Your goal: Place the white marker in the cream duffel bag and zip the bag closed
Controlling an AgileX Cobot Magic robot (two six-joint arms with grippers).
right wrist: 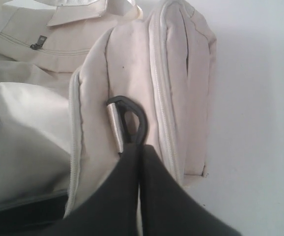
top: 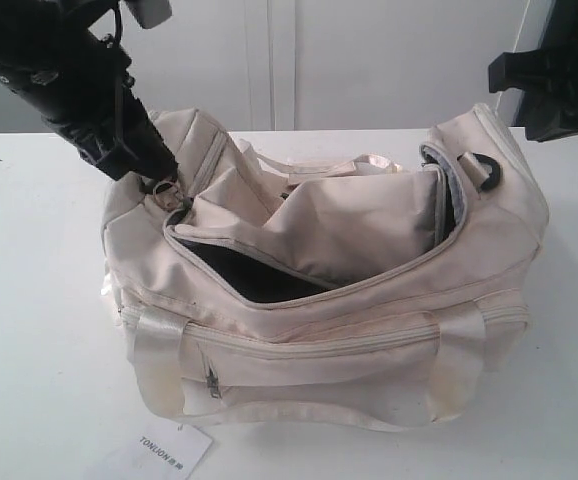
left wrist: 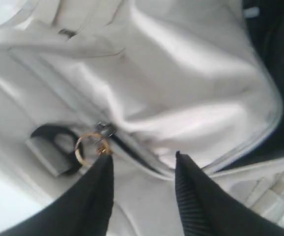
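The left claw (left wrist: 142, 156) is released over the left end of the bag (top: 369, 350), the gold ring (left wrist: 89, 147) of the zip (top: 269, 306) just at one fingertip (left wrist: 104, 167), not between the two. From there the open zip curves along the bag's length toward the right end. The right claw (right wrist: 139, 147), clenched on nothing, points at the black D-ring (right wrist: 132, 118) there. The marker shows nowhere, perhaps inside; crumpled fabric (top: 349, 230) bulges by the zip's path.

Duffel bag (top: 369, 330) sits mid-surface (top: 29, 300), paper tag (top: 164, 455) lying in front of its left corner. Left tool (left wrist: 142, 156) at the bag's left end, beside the zipper ring (left wrist: 87, 147); right tool (right wrist: 141, 147) by the right-end D-ring (right wrist: 132, 118).
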